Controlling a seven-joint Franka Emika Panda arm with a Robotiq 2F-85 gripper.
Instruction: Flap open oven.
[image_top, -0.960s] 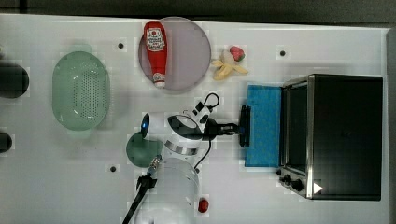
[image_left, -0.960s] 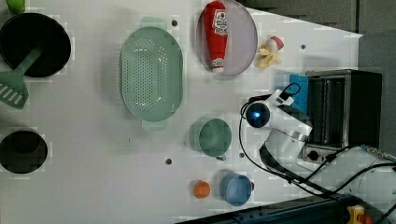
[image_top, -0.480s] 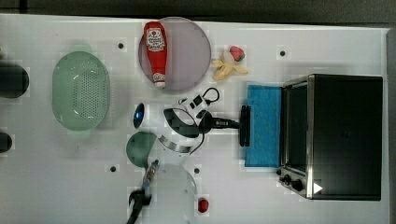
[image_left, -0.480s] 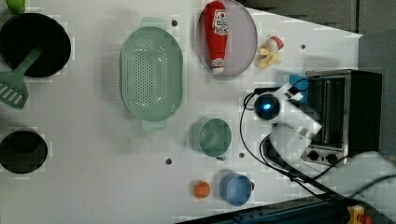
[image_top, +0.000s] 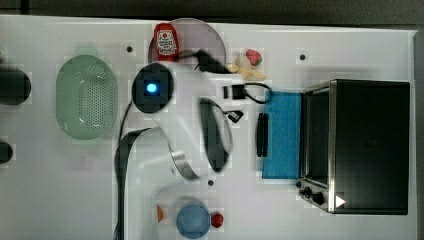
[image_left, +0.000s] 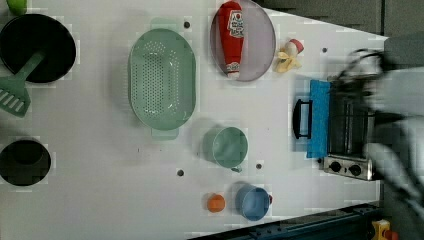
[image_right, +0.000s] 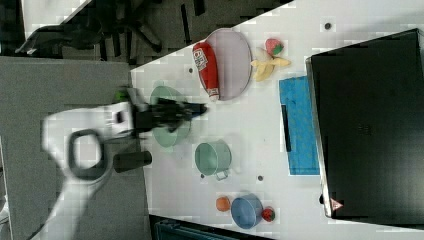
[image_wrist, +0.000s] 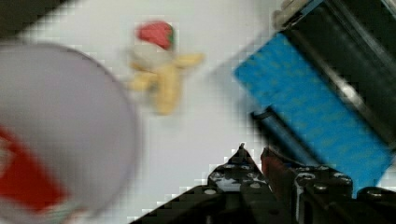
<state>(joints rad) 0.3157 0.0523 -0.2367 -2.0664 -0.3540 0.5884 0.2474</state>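
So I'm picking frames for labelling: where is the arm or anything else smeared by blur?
Left view: the arm is a grey smear over the oven. Right view: arm ghosted, table items crisp. Wrist view: the plate and banana are soft. Top view: arm mildly blurred.

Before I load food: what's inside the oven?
The oven has its blue door flapped down, and wire racks show inside. No food is visible; the deeper cavity stays dark and hidden.

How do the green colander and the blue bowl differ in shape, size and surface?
The green colander is oval; the blue bowl is round. The colander is far larger than the bowl. The colander's floor is dotted with holes, while the bowl shows none. Both sit upright and hold nothing on the white table.
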